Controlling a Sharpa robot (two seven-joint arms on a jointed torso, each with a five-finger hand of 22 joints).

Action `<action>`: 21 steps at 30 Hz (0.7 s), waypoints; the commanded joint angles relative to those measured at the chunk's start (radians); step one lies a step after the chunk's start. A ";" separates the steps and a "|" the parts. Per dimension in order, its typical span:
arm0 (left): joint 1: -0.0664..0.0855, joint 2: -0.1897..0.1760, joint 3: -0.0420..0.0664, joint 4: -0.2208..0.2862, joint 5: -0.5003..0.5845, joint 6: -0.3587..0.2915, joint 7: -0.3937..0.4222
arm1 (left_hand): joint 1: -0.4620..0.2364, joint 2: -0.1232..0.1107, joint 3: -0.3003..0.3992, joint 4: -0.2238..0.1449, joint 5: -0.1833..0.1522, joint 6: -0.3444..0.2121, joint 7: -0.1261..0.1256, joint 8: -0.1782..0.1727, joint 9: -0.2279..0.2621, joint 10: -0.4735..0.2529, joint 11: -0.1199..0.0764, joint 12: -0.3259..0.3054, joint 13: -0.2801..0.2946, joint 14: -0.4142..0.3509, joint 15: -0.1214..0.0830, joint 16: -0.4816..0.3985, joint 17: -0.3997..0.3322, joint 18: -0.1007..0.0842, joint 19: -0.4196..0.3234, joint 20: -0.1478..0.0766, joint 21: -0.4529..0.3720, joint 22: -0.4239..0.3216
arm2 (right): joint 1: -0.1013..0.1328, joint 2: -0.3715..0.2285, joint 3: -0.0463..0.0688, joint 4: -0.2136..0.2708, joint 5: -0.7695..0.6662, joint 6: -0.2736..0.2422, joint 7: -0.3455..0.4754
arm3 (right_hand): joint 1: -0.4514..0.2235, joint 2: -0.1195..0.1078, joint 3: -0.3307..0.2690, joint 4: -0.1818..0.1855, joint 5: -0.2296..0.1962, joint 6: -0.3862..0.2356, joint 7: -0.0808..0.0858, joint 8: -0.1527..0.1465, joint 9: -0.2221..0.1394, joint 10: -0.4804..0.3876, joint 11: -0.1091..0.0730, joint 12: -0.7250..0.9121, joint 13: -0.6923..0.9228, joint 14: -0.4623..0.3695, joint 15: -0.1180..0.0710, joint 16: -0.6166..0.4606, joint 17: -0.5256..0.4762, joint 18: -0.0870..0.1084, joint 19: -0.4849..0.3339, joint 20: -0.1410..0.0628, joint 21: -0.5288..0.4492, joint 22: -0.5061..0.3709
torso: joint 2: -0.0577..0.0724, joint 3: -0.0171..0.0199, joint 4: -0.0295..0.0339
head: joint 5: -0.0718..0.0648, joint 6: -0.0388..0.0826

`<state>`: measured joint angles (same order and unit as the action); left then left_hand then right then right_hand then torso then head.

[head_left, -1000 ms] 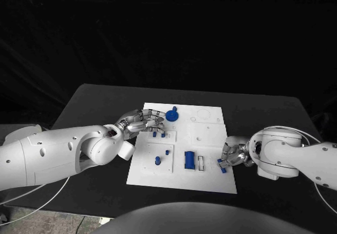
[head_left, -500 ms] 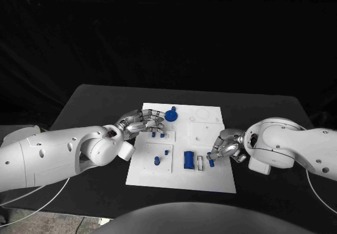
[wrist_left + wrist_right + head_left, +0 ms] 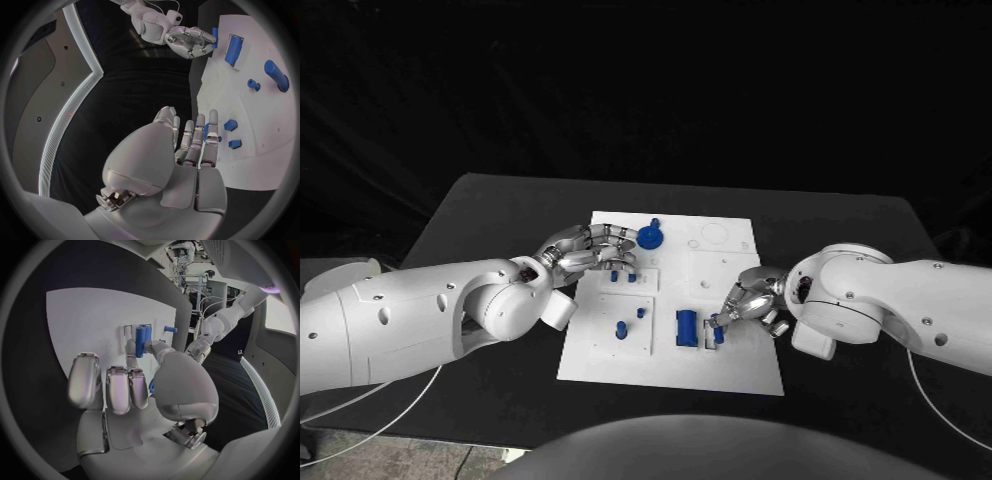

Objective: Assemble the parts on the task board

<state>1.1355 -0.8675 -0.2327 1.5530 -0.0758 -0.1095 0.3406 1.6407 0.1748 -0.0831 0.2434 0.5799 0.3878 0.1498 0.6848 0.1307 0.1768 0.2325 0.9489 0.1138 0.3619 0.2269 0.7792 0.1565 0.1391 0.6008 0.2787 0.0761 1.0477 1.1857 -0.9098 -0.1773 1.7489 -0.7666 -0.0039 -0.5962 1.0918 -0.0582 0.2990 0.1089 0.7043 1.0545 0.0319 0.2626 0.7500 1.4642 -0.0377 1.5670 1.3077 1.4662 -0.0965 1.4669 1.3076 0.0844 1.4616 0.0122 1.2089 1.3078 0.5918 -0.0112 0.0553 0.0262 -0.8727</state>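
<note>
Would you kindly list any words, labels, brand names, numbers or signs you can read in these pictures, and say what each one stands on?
None: no readable text shows anywhere.
White task board: plain, with only outlines and recesses.
Small blue parts: unmarked.
Silver left hand and silver right hand: no lettering visible.
Black table: unmarked.

task board [image 3: 733, 360]: matt white, smooth | parts [image 3: 688, 327]: blue plastic | right robot hand [image 3: 750, 300]: glossy silver metal
</note>
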 commanded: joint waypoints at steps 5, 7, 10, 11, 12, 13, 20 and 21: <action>-0.001 0.003 0.001 0.000 0.002 0.020 0.018 | 0.009 0.003 0.004 0.000 0.006 0.006 0.057 -0.004 -0.001 0.005 0.000 -0.006 -0.001 0.006 -0.001 0.004 -0.001 -0.019 0.000 -0.007 0.006 0.001 | -0.005 0.008 0.000 -0.008 -0.003 -0.041 0.000 | -0.013 0.008 0.062 -0.054 -0.056 -0.008 0.001 0.007 0.000 0.107 -0.001 0.004 0.263 0.075 -0.003 -0.005 0.112 -0.013 0.014 -0.002 -0.008 0.169 | 0.000 0.0001 -0.0006 | -0.003 0.000; -0.001 0.004 0.001 0.000 0.002 0.021 0.017 | 0.009 0.003 0.004 0.000 0.006 0.006 0.057 -0.004 -0.001 0.005 0.000 -0.006 -0.001 0.006 -0.001 0.004 -0.001 -0.019 0.000 -0.007 0.006 0.001 | -0.008 0.010 0.000 -0.009 -0.008 -0.046 0.000 | -0.014 0.009 0.062 -0.054 -0.059 -0.009 0.001 0.007 0.000 0.107 -0.001 0.004 0.263 0.075 -0.003 -0.006 0.111 -0.013 0.014 -0.002 -0.008 0.169 | -0.001 0.0000 -0.0004 | -0.003 0.000; -0.001 0.004 0.001 -0.001 0.002 0.022 0.017 | 0.009 0.003 0.004 0.000 0.006 0.006 0.057 -0.004 -0.001 0.005 0.000 -0.006 -0.001 0.006 -0.001 0.004 -0.001 -0.019 0.000 -0.007 0.006 0.001 | -0.015 0.014 0.000 -0.012 -0.017 -0.052 -0.001 | -0.014 0.009 0.062 -0.054 -0.061 -0.009 0.001 0.007 -0.001 0.107 -0.001 0.004 0.263 0.075 -0.003 -0.006 0.111 -0.013 0.013 -0.002 -0.009 0.169 | 0.000 0.0000 -0.0004 | -0.004 0.000; -0.001 0.004 0.001 -0.001 0.002 0.022 0.017 | 0.009 0.003 0.004 0.000 0.006 0.006 0.057 -0.004 -0.001 0.005 0.000 -0.006 -0.001 0.006 -0.001 0.004 -0.001 -0.019 0.000 -0.007 0.006 0.001 | -0.017 0.015 0.000 -0.013 -0.020 -0.054 -0.001 | -0.014 0.010 0.062 -0.054 -0.062 -0.009 0.001 0.006 -0.001 0.107 -0.001 0.004 0.263 0.075 -0.003 -0.008 0.108 -0.012 0.013 -0.002 -0.011 0.168 | -0.001 -0.0001 -0.0005 | -0.004 0.000; -0.001 0.003 0.001 -0.001 0.002 0.022 0.017 | 0.009 0.003 0.004 0.000 0.006 0.006 0.057 -0.004 -0.001 0.005 0.000 -0.006 -0.001 0.006 -0.001 0.004 -0.001 -0.019 0.000 -0.007 0.006 0.001 | -0.020 0.017 0.000 -0.015 -0.022 -0.055 -0.001 | -0.014 0.010 0.062 -0.054 -0.062 -0.009 0.001 0.006 -0.001 0.107 -0.001 0.004 0.263 0.075 -0.003 -0.008 0.108 -0.012 0.013 -0.002 -0.011 0.168 | 0.000 0.0001 -0.0002 | -0.003 0.000; -0.001 0.003 0.001 0.000 0.002 0.022 0.017 | 0.009 0.003 0.004 0.000 0.006 0.006 0.057 -0.004 -0.001 0.005 0.000 -0.006 -0.001 0.006 -0.001 0.004 -0.001 -0.019 0.000 -0.007 0.006 0.001 | -0.023 0.018 0.000 -0.016 -0.025 -0.057 -0.002 | -0.015 0.010 0.062 -0.054 -0.063 -0.010 0.001 0.006 -0.001 0.107 -0.001 0.004 0.263 0.074 -0.003 -0.009 0.107 -0.012 0.012 -0.002 -0.013 0.168 | 0.000 0.0001 0.0003 | -0.003 0.000; -0.001 0.002 0.001 0.000 0.002 0.023 0.015 | 0.010 0.003 0.007 -0.001 0.008 0.006 0.055 -0.004 -0.002 0.007 0.002 -0.007 -0.002 0.006 -0.001 0.004 -0.002 -0.020 0.000 -0.008 0.007 0.002 | -0.037 0.024 0.000 -0.029 -0.045 -0.064 -0.008 | -0.018 0.016 0.063 -0.052 -0.097 -0.015 0.003 0.004 -0.004 0.107 0.001 0.004 0.263 0.072 -0.002 -0.014 0.100 -0.009 0.007 -0.001 -0.027 0.164 | 0.000 0.0002 -0.0001 | -0.003 0.000; -0.001 0.002 0.001 0.000 0.002 0.024 0.015 | 0.010 0.003 0.007 -0.001 0.008 0.006 0.055 -0.004 -0.002 0.007 0.002 -0.007 -0.002 0.006 -0.001 0.004 -0.002 -0.020 0.000 -0.008 0.007 0.002 | -0.039 0.025 0.000 -0.030 -0.047 -0.063 -0.009 | -0.018 0.016 0.063 -0.052 -0.098 -0.015 0.003 0.004 -0.005 0.107 0.001 0.004 0.263 0.072 -0.001 -0.015 0.100 -0.009 0.006 -0.001 -0.028 0.164 | 0.000 0.0000 -0.0004 | -0.003 0.000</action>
<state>1.1353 -0.8670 -0.2327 1.5516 -0.0758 -0.1083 0.3419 1.6407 0.1749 -0.0832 0.2435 0.5863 0.3877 0.1498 0.6849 0.1294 0.1767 0.2324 0.9489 0.1123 0.3619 0.2268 0.7792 0.1554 0.1392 0.6008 0.2787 0.0761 1.0489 1.1490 -0.8860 -0.1773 1.7212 -0.7877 -0.0565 -0.5990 1.0747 -0.0491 0.3267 0.0896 0.6090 1.0448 0.0341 0.2669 0.7461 1.4640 -0.0374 1.5670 1.3076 1.4662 -0.0965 1.4570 1.3074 0.0844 1.4614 0.0123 1.1849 1.3076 0.5917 -0.0110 0.0551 0.0237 -0.8727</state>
